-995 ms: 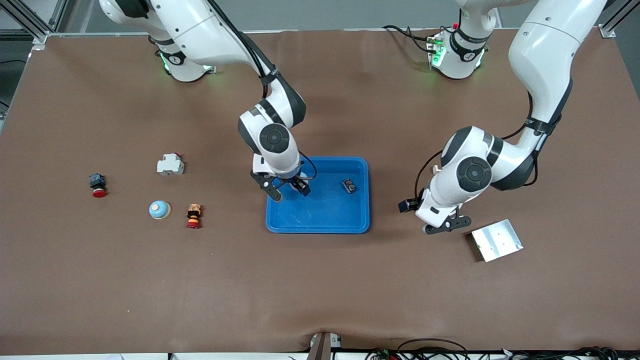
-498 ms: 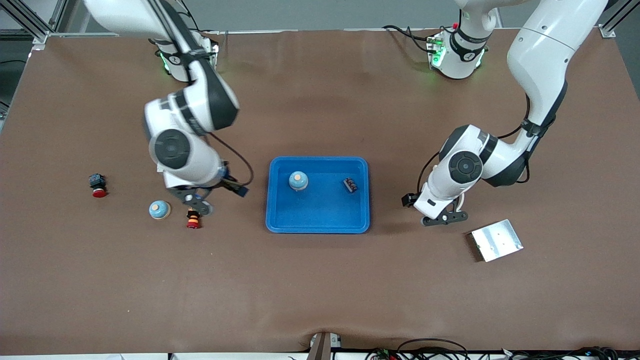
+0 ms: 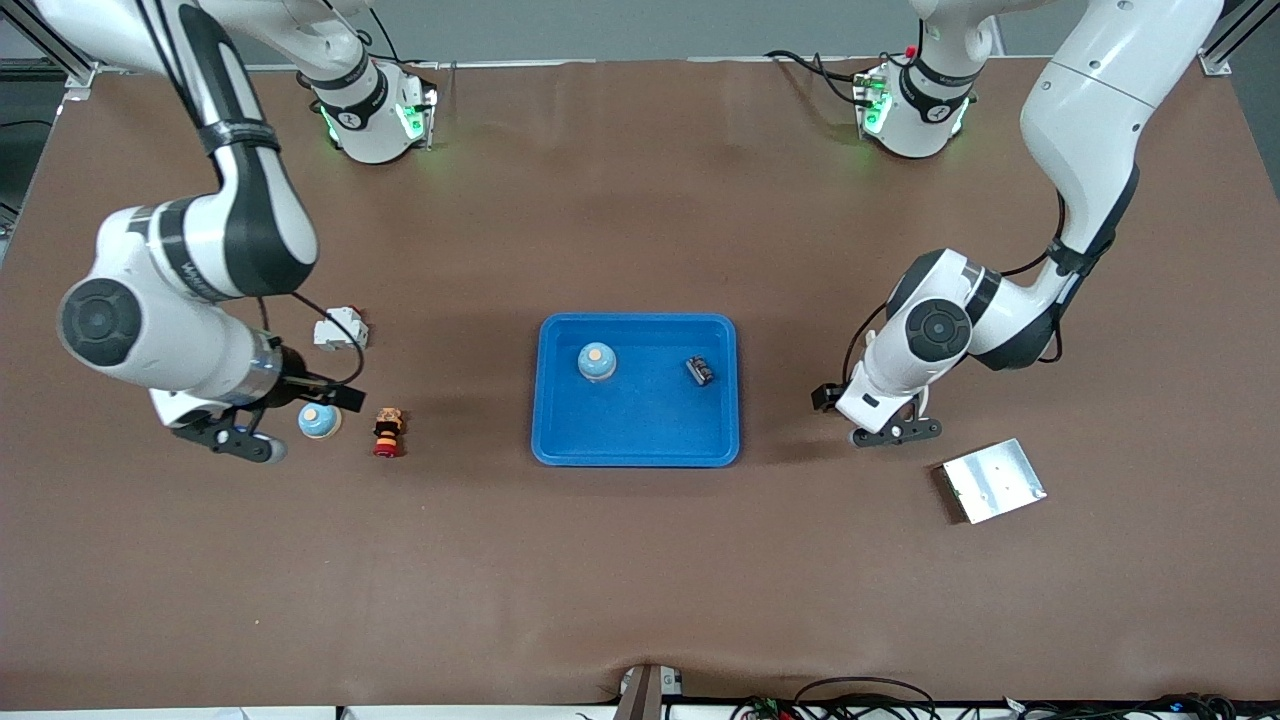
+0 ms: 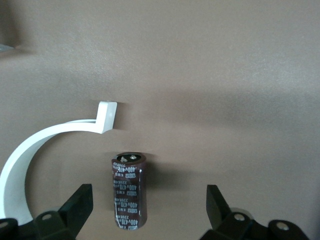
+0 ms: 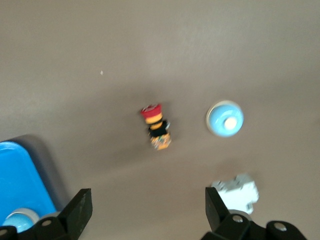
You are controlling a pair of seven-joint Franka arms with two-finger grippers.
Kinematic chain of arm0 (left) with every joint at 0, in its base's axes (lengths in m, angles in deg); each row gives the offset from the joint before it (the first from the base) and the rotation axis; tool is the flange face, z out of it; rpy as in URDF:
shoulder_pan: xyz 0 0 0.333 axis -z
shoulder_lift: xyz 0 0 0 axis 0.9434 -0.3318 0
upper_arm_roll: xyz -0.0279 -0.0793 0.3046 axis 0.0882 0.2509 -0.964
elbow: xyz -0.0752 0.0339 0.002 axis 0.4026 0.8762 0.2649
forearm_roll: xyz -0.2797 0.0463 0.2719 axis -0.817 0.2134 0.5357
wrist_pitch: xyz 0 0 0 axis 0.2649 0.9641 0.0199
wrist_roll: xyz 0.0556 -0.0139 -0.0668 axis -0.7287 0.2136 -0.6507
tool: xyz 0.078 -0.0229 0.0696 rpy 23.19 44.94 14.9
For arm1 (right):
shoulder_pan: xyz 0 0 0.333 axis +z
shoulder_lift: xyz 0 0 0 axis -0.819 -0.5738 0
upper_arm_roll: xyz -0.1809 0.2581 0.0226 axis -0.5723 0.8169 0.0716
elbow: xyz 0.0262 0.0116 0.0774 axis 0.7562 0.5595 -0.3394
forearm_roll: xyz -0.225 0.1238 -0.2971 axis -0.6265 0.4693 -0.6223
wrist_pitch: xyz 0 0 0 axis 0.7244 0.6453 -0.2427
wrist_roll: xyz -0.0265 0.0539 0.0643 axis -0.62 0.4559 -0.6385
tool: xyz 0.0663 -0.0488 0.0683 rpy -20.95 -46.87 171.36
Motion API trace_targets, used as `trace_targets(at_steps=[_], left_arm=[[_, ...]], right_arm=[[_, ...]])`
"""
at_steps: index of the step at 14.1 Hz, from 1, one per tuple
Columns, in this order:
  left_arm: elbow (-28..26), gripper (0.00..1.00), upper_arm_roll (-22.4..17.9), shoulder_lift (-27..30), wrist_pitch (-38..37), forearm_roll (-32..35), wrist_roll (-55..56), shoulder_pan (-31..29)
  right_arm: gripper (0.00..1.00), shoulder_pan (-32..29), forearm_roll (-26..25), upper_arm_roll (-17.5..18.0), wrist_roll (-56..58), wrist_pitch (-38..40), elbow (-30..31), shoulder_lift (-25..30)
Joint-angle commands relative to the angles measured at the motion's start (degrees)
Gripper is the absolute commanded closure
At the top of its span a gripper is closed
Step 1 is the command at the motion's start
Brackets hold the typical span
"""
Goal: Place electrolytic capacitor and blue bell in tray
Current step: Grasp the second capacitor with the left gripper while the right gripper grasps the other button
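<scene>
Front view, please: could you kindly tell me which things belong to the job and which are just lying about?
Job: tray; blue bell in it; electrolytic capacitor lying on the table under the open left claw.

Lying about: second blue bell beside the open right claw; red-and-orange button; white module; silver plate; small dark part in the tray, kind unclear.

The left tool (image 3: 895, 432) hangs over the bench (image 3: 640, 580) between the tray (image 3: 636, 458) and the metal plate (image 3: 994, 480). The capacitor (image 4: 129, 191) lies on the bench directly below it, between its spread fingers. In the tray sit a bell (image 3: 596, 361) and a small part (image 3: 699, 370), apart from each other, with the part on the side toward the left tool. The right tool (image 3: 238, 440) is over the bench near the right arm's end, just beside a second bell (image 3: 319, 421). A stacked button (image 3: 387, 431) stands between that bell and the tray, and a module (image 3: 341, 329) lies farther from the front camera than both.
</scene>
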Motion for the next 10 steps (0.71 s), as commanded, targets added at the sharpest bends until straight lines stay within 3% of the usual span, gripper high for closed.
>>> trace_targets(at_steps=[1, 4, 10], left_arm=[[-2.91, 0.0, 0.65, 1.18, 3.44, 1.36, -0.68, -1.37], [-3.53, 0.0, 0.65, 0.65, 4.77, 1.45, -0.77, -2.16], [-3.62, 0.0, 0.65, -0.06, 5.56, 1.45, -0.77, -2.78]], right_arm=[[0.0, -3.67, -0.31, 1.23, 8.12, -2.49, 1.44, 0.8], [0.0, -8.06, -0.31, 1.23, 17.61, -5.04, 1.71, -0.07], [0.0, -12.28, -0.22, 1.32, 26.15, -16.37, 9.6, -0.25]])
